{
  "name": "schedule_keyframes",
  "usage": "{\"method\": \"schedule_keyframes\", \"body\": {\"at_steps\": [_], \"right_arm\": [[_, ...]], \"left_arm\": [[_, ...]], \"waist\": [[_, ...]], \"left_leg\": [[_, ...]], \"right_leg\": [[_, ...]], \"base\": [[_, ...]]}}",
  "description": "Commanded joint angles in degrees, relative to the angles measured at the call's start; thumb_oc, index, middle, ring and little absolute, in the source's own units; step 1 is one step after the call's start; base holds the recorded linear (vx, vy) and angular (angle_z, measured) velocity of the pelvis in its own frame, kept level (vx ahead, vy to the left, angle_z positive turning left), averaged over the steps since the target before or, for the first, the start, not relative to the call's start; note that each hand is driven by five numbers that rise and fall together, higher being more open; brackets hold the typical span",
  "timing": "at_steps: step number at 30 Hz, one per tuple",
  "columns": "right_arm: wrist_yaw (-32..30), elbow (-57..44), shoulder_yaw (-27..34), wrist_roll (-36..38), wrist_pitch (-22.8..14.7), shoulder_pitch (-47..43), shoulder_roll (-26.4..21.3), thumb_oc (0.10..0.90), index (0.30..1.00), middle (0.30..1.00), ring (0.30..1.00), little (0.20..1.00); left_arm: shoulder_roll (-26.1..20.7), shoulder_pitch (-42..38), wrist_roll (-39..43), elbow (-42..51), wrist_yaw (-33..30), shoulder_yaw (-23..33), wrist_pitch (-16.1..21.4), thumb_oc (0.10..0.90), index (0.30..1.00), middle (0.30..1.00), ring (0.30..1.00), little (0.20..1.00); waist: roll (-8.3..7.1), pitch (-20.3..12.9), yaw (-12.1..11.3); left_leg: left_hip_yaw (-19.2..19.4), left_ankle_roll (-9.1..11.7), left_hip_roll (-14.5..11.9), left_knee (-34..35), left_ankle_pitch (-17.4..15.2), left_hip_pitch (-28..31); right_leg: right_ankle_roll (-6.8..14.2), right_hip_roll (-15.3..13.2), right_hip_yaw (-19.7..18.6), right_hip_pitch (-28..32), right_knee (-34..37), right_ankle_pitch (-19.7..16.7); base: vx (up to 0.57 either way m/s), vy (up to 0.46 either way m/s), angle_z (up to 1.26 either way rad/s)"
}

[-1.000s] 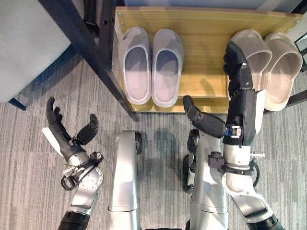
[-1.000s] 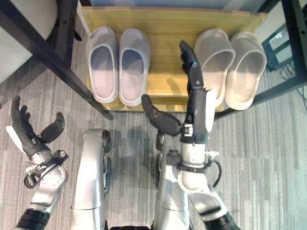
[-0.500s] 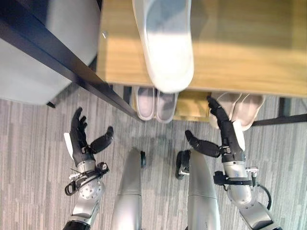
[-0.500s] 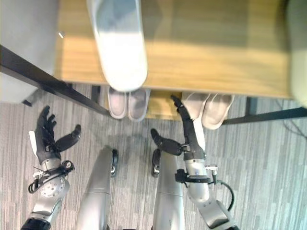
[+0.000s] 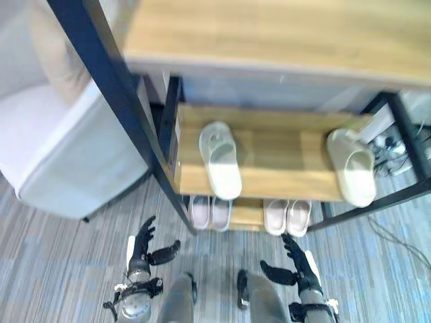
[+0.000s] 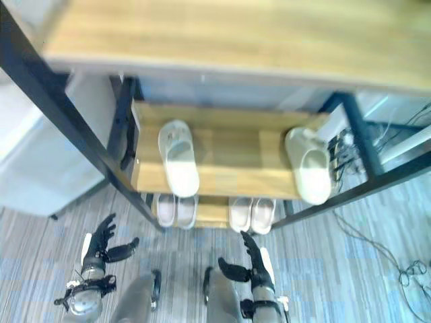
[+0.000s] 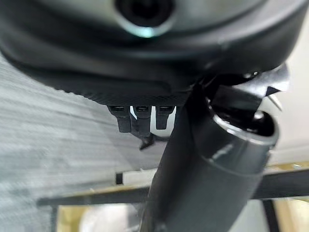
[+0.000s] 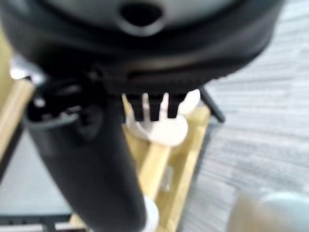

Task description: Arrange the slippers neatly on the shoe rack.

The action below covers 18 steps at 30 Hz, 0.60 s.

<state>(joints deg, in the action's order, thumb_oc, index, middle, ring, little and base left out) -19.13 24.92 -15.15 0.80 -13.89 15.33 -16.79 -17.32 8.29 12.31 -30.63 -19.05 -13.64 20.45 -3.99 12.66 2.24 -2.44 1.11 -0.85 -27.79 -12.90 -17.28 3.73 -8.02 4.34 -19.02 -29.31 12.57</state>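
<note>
two pairs of slippers already sit on the lowest wooden shelf of the black-framed shoe rack (image 5: 172,145): a pale lilac-grey foam pair (image 5: 209,212) on the robot's left and a beige foam pair (image 5: 287,217) on its right, each pair side by side with toes pointing inward. on the middle wooden shelf (image 5: 283,165) a single whitish slipper (image 5: 221,159) lies near the left end and a single cream slipper (image 5: 353,165) lies at the right end, overhanging the front edge; these two are well apart. the lower shelf looks finished, while the middle shelf's slippers seem to need straightening or pairing. the left hand (image 5: 140,247) hovers low over the grey carpet (image 5: 54,269), fingers spread and relaxed, holding nothing. the right hand (image 5: 297,266) hangs in front of the beige pair, fingers straight, thumb out, empty.
</note>
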Motion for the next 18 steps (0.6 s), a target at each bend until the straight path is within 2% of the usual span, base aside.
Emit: {"method": "schedule_keyframes", "body": {"at_steps": [1,2,3,4,5,11,18], "right_arm": [[-1.0,0.5,1.7,1.6,-2.9,-3.8,-0.8,0.800,0.900,0.900,0.900,0.900],[-0.9,3.7,1.9,1.6,-2.4,-4.8,-0.5,0.800,0.900,0.900,0.900,0.900],[-0.9,3.7,1.9,1.6,-2.4,-4.8,-0.5,0.800,0.900,0.900,0.900,0.900],[-0.8,7.0,1.9,2.2,-1.8,-5.7,-0.2,0.800,0.900,0.900,0.900,0.900],[-0.2,8.2,1.9,2.7,-1.6,-5.8,0.1,0.800,0.900,0.900,0.900,0.900],[1.3,13.8,1.0,5.2,-1.3,-6.2,1.5,0.800,0.900,0.900,0.900,0.900],[2.5,16.2,-0.2,7.3,-1.2,-6.3,2.5,0.800,0.900,0.900,0.900,0.900]], "left_arm": [[1.0,-3.2,0.4,-5.1,2.0,-2.3,1.7,0.800,0.900,0.900,0.900,0.900],[2.2,-3.8,-0.2,-9.5,2.9,-2.8,0.7,0.800,0.900,0.900,0.900,0.900],[2.2,-3.9,-0.2,-9.6,2.9,-2.8,0.7,0.800,0.900,0.900,0.900,0.900],[3.2,-4.4,-0.9,-13.5,3.4,-3.5,0.0,0.800,0.900,0.900,0.900,0.900],[3.4,-4.5,-1.6,-14.6,4.1,-3.8,-0.4,0.800,0.900,0.900,0.900,0.900],[4.5,-4.3,-3.3,-19.6,5.6,-5.1,-0.8,0.800,0.900,0.900,0.900,0.900],[5.1,-3.8,-6.3,-21.3,5.3,-6.3,-1.2,0.800,0.900,0.900,0.900,0.900]], "waist": [[0.82,-4.0,-0.5],[0.95,-5.8,-0.6],[0.95,-5.5,-0.7],[1.25,-7.1,-0.7],[1.34,-7.6,-0.7],[1.62,-9.2,-1.0],[2.00,-9.1,-1.5]], "left_leg": [[1.8,-0.6,0.7,10.1,3.7,6.2],[2.4,-0.4,1.0,15.9,5.4,10.1],[2.5,-0.4,1.0,16.2,5.5,10.6],[2.7,-0.2,1.5,20.8,6.9,13.9],[2.7,-0.2,1.7,22.6,7.2,15.5],[2.7,-0.4,2.0,27.4,8.4,20.2],[2.8,-0.8,2.2,29.5,9.0,21.9]], "right_leg": [[4.0,0.3,0.5,6.2,12.4,-8.0],[4.2,1.0,0.7,9.3,17.2,-9.4],[4.2,1.0,0.7,9.6,17.5,-9.5],[4.5,1.4,0.8,12.6,21.5,-10.5],[4.5,1.5,0.8,14.2,23.2,-10.7],[4.1,1.8,0.4,19.2,27.9,-11.3],[4.2,1.7,0.0,20.2,28.9,-12.0]], "base": [[0.13,0.008,-0.15],[0.13,0.009,-0.17],[0.14,0.017,-0.21],[0.09,0.011,-0.23],[0.09,0.011,-0.16],[0.02,-0.003,0.00],[-0.01,0.001,0.00]]}}
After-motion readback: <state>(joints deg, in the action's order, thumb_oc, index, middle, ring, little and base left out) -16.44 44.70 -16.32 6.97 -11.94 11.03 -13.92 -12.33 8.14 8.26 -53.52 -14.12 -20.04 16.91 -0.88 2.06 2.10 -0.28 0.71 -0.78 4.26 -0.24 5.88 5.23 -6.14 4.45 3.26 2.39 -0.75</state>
